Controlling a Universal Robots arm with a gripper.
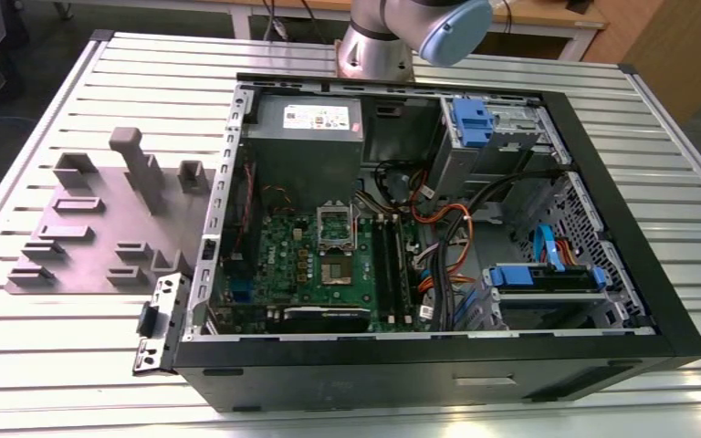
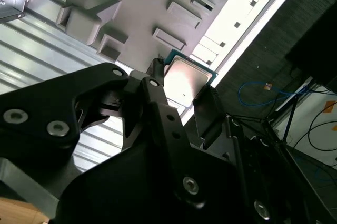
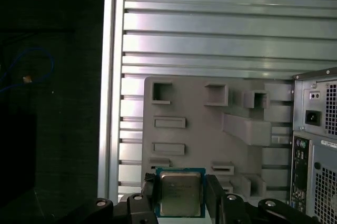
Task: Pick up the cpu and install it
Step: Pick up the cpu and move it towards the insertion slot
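Silvery metal topped the cpu [image 3: 180, 193], pinched between the gripper's [image 3: 181, 196] black fingers [image 3: 149, 191] in the first wrist view, above the grey plastic tray [image 3: 200, 140] on the slatted table [image 3: 210, 40], beside the computer case [image 3: 316, 145].

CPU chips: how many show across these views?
1. The cpu is clamped between the gripper's fingers in both wrist views, grey tray behind it. The exterior view cannot settle whether the motherboard holds another.

Table [image 1: 58, 365]: ribbed aluminium slats.
Tray [image 1: 95, 217]: grey, raised blocks, beside the case, on the exterior view's left.
Computer case [image 1: 423, 360]: black, open, lying flat.
Inside: green motherboard [image 1: 296, 254], grey power supply [image 1: 308, 141].
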